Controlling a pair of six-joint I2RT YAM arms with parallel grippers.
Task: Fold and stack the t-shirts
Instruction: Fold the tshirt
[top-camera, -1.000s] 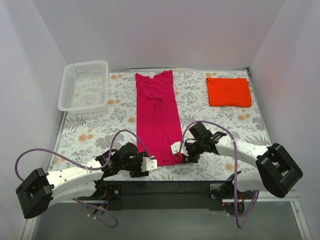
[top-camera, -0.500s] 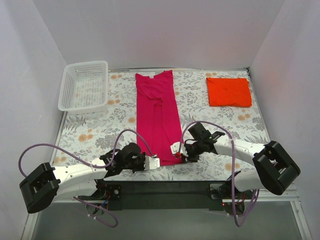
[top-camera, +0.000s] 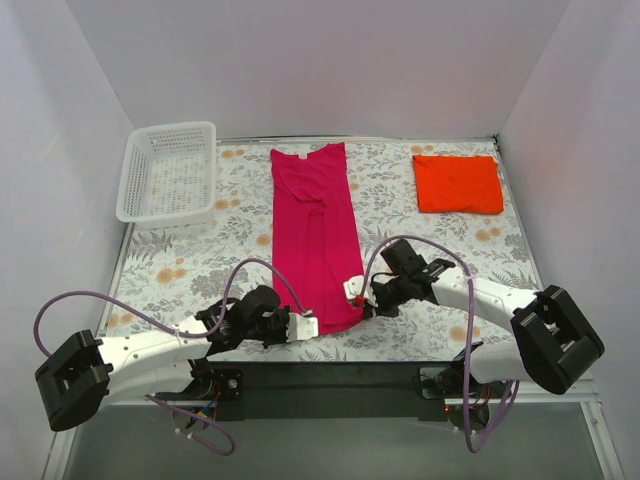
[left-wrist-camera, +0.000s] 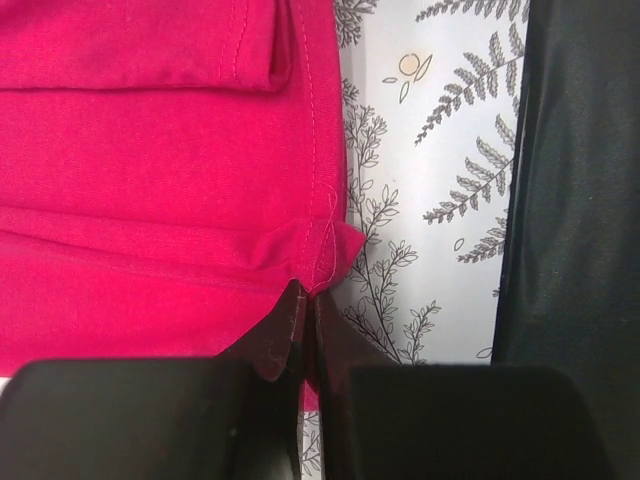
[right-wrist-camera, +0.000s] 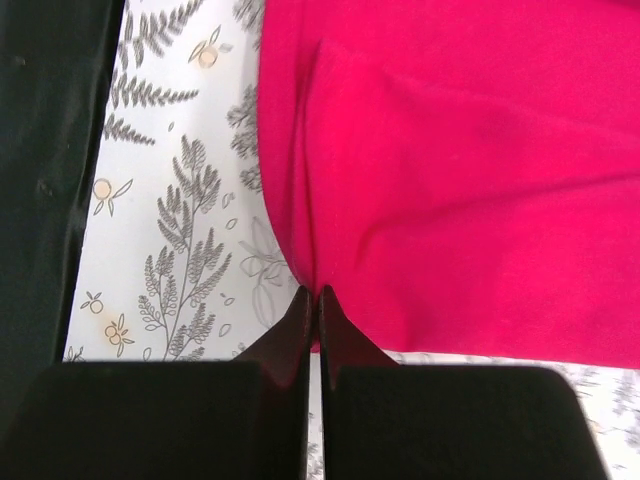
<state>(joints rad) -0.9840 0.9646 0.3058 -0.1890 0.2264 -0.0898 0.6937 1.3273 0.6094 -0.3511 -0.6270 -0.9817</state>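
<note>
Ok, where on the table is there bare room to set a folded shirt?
Bare tablecloth lies between the mesh basket and magenta t-shirt, and between it and the orange t-shirt. Crowded near edge: left gripper and right gripper pinch the hem.

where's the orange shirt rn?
Top view: the orange shirt lies folded at the far right corner of the table, right of the long pink shirt, with the white basket at the opposite far left corner.

Lab test cell: white panels (top-camera: 300, 70) wall off the table (top-camera: 240, 215) on three edges; left arm (top-camera: 150, 352), right arm (top-camera: 490, 297) bolted at near edge, loose cables (top-camera: 90, 294).
</note>
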